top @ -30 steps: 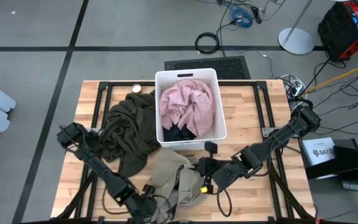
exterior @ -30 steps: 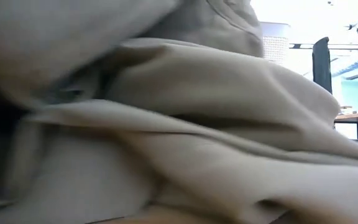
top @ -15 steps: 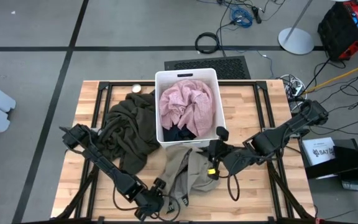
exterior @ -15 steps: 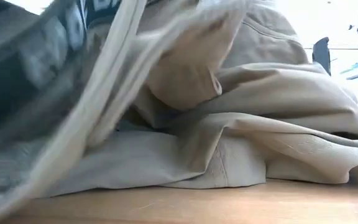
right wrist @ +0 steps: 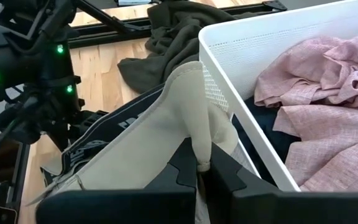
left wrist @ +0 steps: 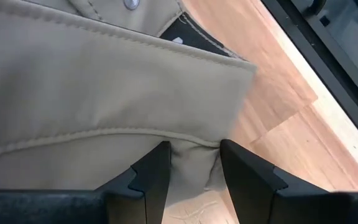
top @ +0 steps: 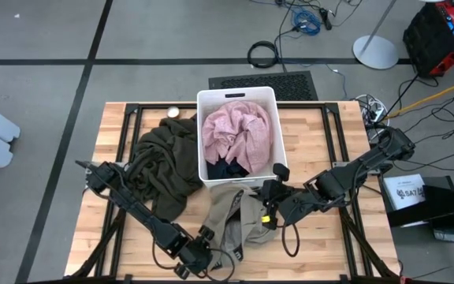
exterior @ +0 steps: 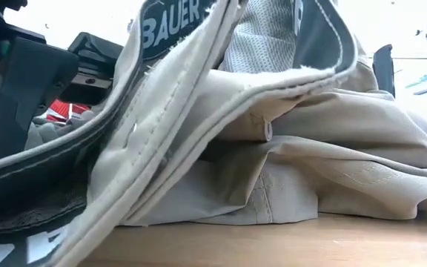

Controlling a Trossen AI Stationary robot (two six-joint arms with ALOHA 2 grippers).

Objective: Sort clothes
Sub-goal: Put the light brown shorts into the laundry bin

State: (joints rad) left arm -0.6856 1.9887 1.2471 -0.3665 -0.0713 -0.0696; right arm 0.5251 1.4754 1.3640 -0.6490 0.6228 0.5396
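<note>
Right gripper pinches the beige garment (top: 239,221), left arm low

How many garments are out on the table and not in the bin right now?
2. The dark olive garment lies left of the white bin; the beige garment lies just in front of it, gripped by the right hand. More may be hidden beneath them.

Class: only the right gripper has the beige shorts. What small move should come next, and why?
Probably close the left gripper. The right gripper is shut on the beige shorts beside the bin; the left gripper is part open around their other edge, and the shorts sag onto the table.
</note>
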